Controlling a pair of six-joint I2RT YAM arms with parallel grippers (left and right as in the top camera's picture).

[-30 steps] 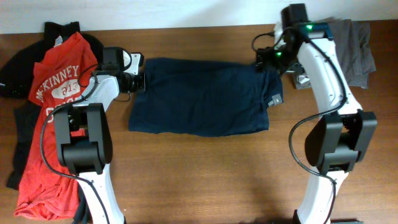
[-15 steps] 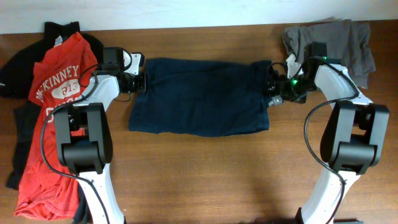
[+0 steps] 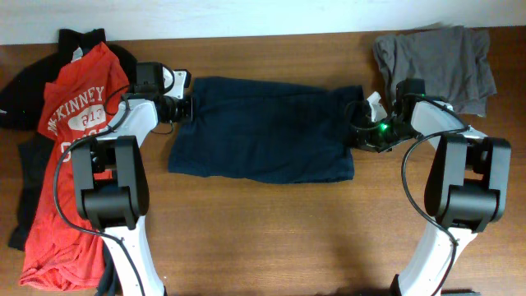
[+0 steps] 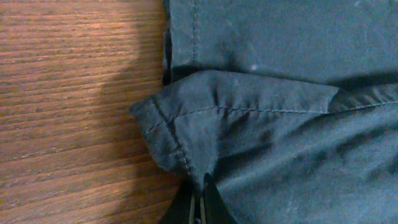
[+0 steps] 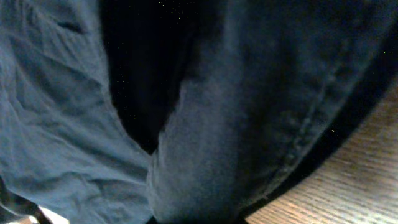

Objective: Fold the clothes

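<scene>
The clothes' main piece, the dark navy shorts (image 3: pixel 263 127), lies spread flat across the middle of the table. My left gripper (image 3: pixel 187 108) is shut on its upper left corner. In the left wrist view the closed fingertips (image 4: pixel 200 202) pinch a folded hem of the shorts (image 4: pixel 280 124). My right gripper (image 3: pixel 359 131) sits low at the right edge of the shorts. Bunched navy cloth (image 5: pixel 205 137) fills the right wrist view and hides the fingers. A red T-shirt (image 3: pixel 70 148) with white lettering lies at the far left over black pieces (image 3: pixel 25 90).
A plain grey garment (image 3: pixel 444 62) lies crumpled at the back right corner, just behind the right arm. A small white part of the gripper shows beside the right wrist. Bare wooden table (image 3: pixel 271 230) stretches in front of the shorts.
The right arm swung down from the back right corner to the right edge of the shorts and its jaws closed there. The left gripper has kept its grip and place.
</scene>
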